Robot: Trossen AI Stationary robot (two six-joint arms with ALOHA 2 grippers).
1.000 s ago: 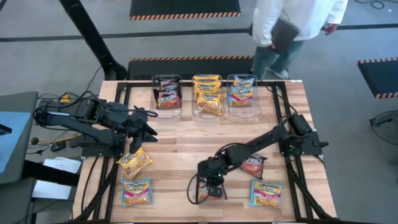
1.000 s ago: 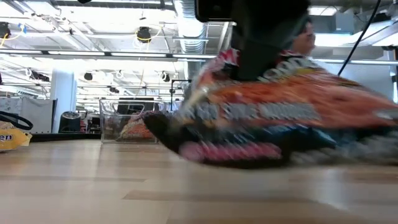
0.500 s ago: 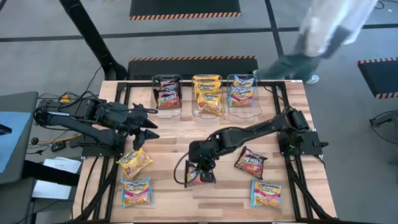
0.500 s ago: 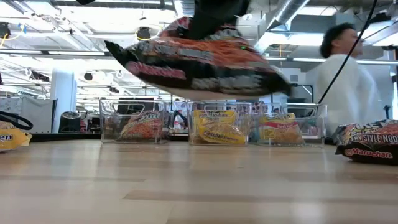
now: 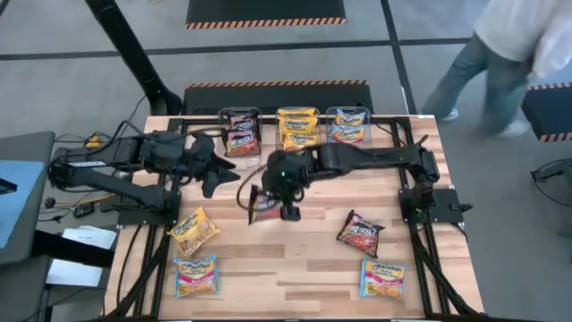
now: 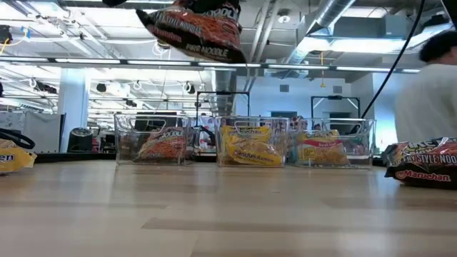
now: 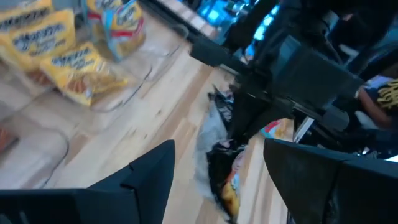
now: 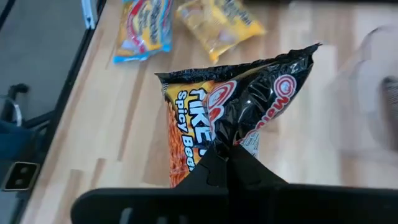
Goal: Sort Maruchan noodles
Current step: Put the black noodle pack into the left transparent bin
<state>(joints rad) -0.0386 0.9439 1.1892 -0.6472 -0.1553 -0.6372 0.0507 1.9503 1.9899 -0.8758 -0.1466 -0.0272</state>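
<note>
Right tool [image 5: 284, 207]: clamped on a dark red-black packet [image 5: 264, 205], held up over mid-table [image 5: 295, 259], near the clear tubs [image 5: 302, 139].
Left tool [image 5: 217, 175]: fingers apart, hovering beside it.

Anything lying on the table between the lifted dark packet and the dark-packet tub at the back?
No. In the high view, only bare wood separates the dark packet, held by the right end effector, from the left tub.
</note>
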